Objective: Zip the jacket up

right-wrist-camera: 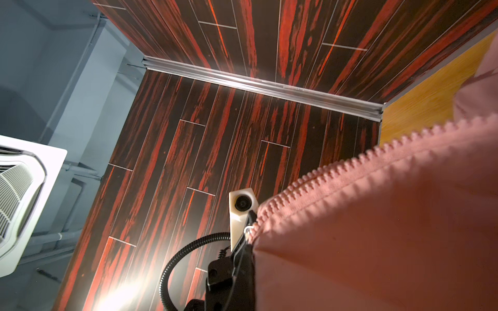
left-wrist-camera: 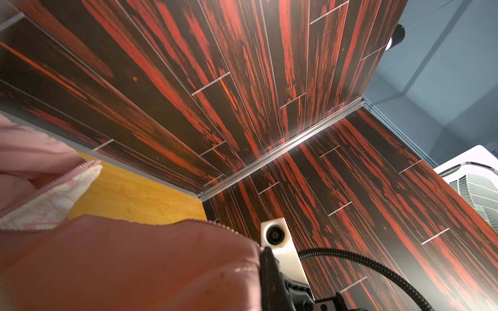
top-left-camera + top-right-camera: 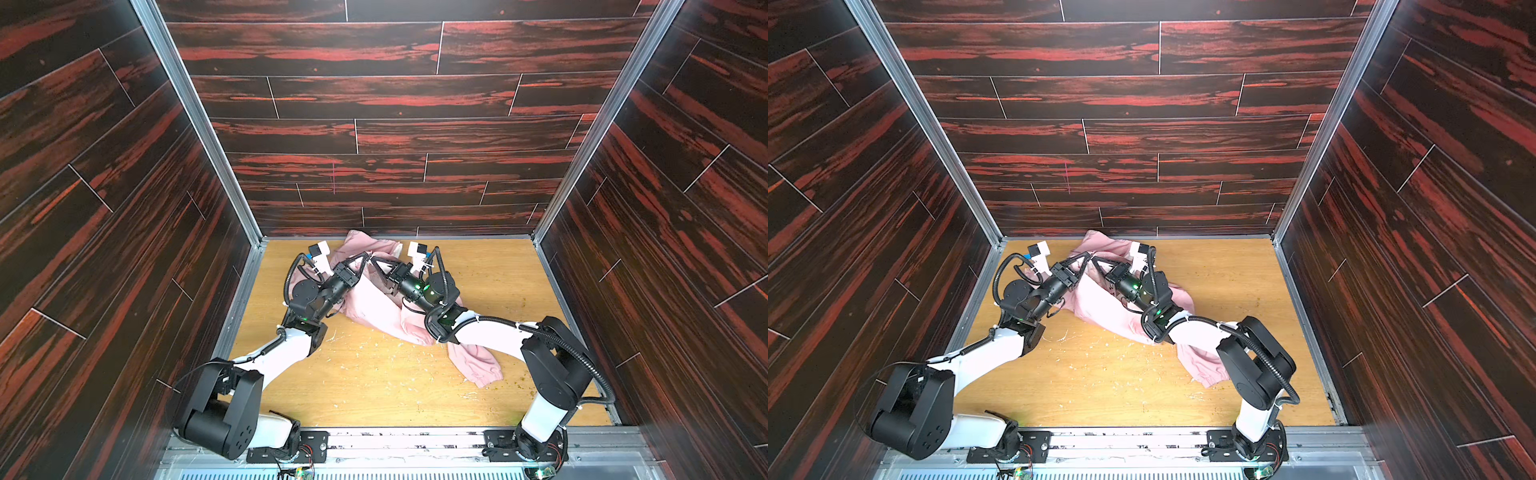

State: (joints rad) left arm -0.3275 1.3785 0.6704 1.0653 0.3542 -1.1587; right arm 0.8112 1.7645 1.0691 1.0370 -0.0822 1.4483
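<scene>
Jacket (image 3: 374, 303) lies crumpled at the rear middle of the wooden table (image 3: 374, 395), and your left gripper (image 3: 365, 258) and right gripper (image 3: 374, 260) are both clamped tight on its raised front edges, so watch for thin fabric slipping out or zipper teeth (image 1: 350, 161) meeting misaligned.

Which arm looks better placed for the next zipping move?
Right, probably. The left gripper and right gripper are both shut on the jacket at its toothed edges, tips nearly meeting, but a small metal piece, likely the slider, sits at the right's tips.
</scene>
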